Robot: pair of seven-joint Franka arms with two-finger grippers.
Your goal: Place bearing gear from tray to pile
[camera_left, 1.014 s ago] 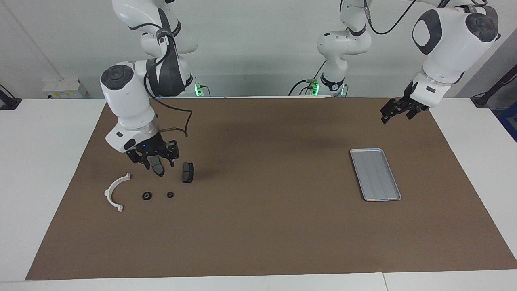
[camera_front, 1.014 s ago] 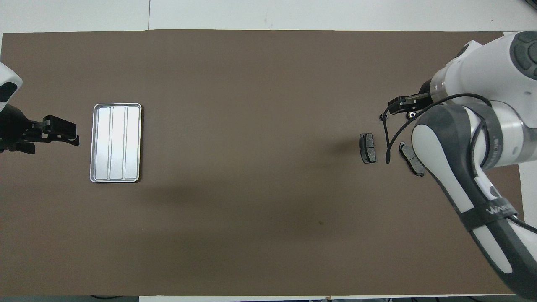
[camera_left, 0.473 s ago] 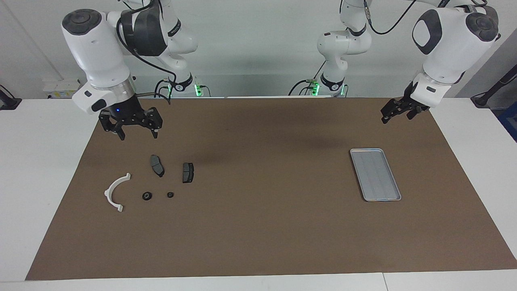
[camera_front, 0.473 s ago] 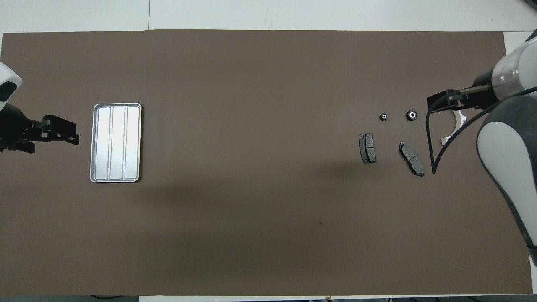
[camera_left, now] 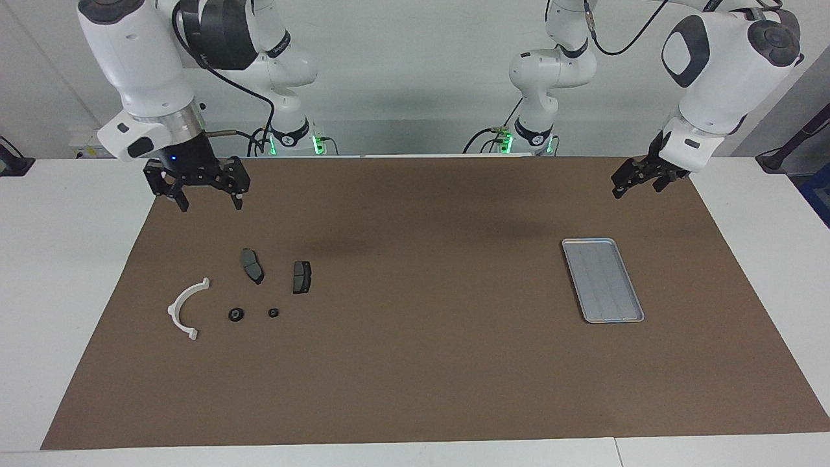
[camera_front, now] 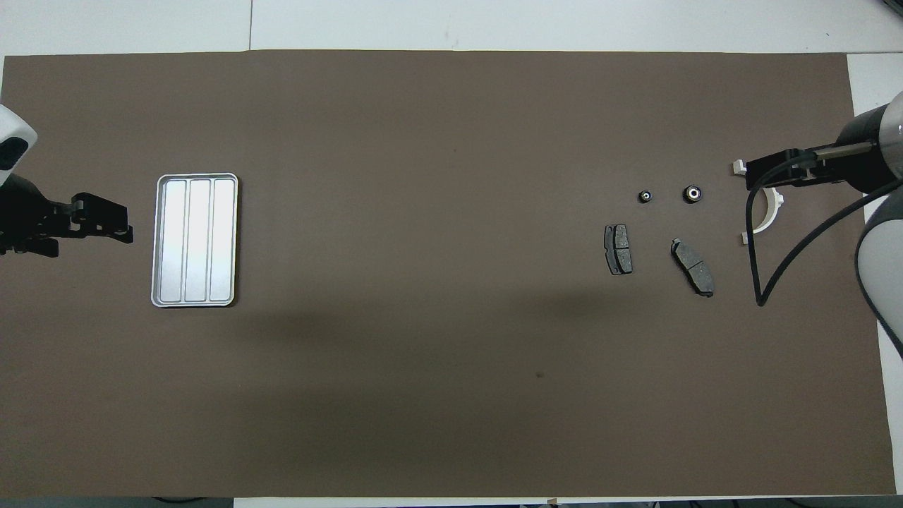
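Bearing gear pieces — two small dark rings, a larger one (camera_left: pixel 236 314) and a smaller one (camera_left: pixel 273 312) — lie on the brown mat (camera_left: pixel 415 363) toward the right arm's end of the table, in the pile. Beside the larger ring sits the white semicircular bracket (camera_left: pixel 183 308), and the two dark grey brake-pad pieces (camera_left: pixel 252 265) (camera_left: pixel 301 276) lie a little nearer to the robots than the rings. All five parts rest apart from one another.

The tray (camera_left: pixel 602 279) lies well apart from them, toward the left arm's end of the table, with only its ridged floor showing.

The right gripper (camera_left: pixel 197 194) hangs raised over the right arm's end of the mat, pointing straight down from a bent wrist, its two fingers spread wide and clamped on nothing; in the overhead view it covers part of the bracket without touching it. The left arm waits — its forearm slants down and its gripper (camera_left: pixel 630 183) is held in the air over the mat's end by the tray, tilted toward the table, fingers apart and empty.
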